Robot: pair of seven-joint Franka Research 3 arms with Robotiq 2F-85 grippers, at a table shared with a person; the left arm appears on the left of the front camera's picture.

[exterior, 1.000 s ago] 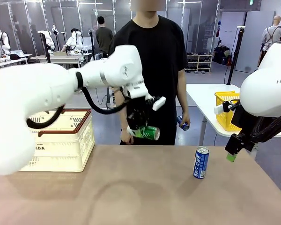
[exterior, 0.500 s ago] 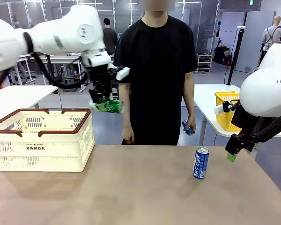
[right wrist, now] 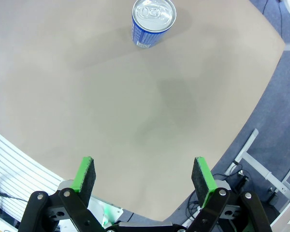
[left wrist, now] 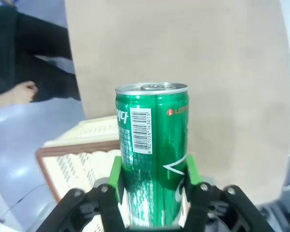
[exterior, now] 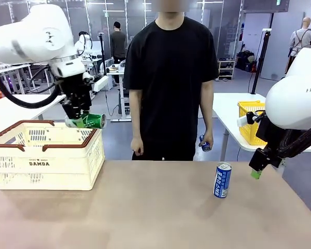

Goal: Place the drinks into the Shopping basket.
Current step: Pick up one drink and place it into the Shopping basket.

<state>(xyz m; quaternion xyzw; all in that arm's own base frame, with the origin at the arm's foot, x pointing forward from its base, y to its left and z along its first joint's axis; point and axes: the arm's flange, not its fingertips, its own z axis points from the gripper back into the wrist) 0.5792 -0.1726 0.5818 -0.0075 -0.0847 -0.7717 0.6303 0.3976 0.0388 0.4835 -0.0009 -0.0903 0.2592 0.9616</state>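
1. The green can [exterior: 89, 121] is hanging on its side in the air over the right end of the Shopping basket [exterior: 41, 163], about level with the brown rim and not yet inside. It is probably lying sideways because the fingers are holding it crosswise.
2. The left gripper [exterior: 78, 122] is clamping that can around its lower body. In the left wrist view the green pads [left wrist: 116, 178] are pressing on opposite sides of the can [left wrist: 152, 145], leaving its silver top free. A grip low on the body like this should be letting the can drop cleanly once the jaws part.
3. The basket is sitting at the table's [exterior: 155, 212] left edge, well within this arm's reach, and I cannot tell whether anything is lying in it.
4. A blue-and-white can [exterior: 222, 180] is standing upright on the right side of the table, apart from everything else.
5. The right gripper [exterior: 255, 171] is hovering beside and a little above that can, its fingers spread wide and holding nothing. In its own view [right wrist: 144, 176] the can [right wrist: 153, 17] is lying ahead, so this arm is likely waiting to take it.
6. The person's hand [exterior: 203, 139] is holding another blue can [exterior: 205, 146] low at the side, presumably the next drink to set down.
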